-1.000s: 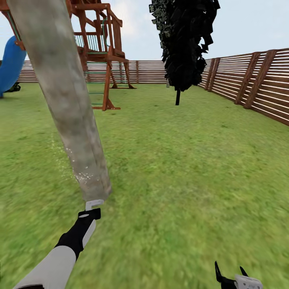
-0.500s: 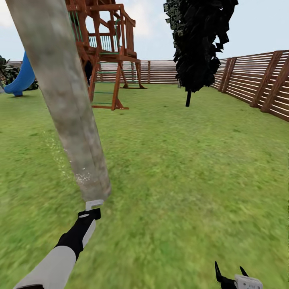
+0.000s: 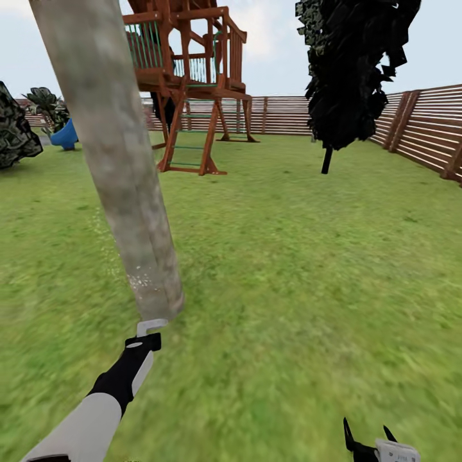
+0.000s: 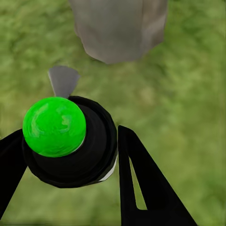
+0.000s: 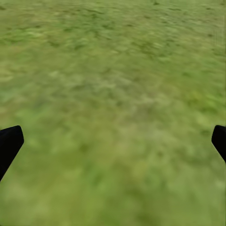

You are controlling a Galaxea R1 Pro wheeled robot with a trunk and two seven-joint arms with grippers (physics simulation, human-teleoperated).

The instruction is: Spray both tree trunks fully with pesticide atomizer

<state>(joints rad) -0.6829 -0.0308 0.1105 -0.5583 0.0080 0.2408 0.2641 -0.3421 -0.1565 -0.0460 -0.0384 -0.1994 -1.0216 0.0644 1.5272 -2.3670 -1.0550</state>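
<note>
Head view: left gripper (image 3: 149, 333), clamped around the pesticide atomizer (image 4: 63, 141), sits just near of the tree trunk (image 3: 122, 160), nozzle toward its base

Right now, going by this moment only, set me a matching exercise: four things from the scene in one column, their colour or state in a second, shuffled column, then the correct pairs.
Things:
1. Atomizer cap
2. Right pincer
3. Tree trunk
4. Fence

Colour or state:
A. Brown horizontal slats
B. Bright green and round, held in the left pincer
C. Mottled grey-tan, pale specks low on the bark
D. Open over bare grass, holding nothing

Pairs: 1-B, 2-D, 3-C, 4-A
</note>
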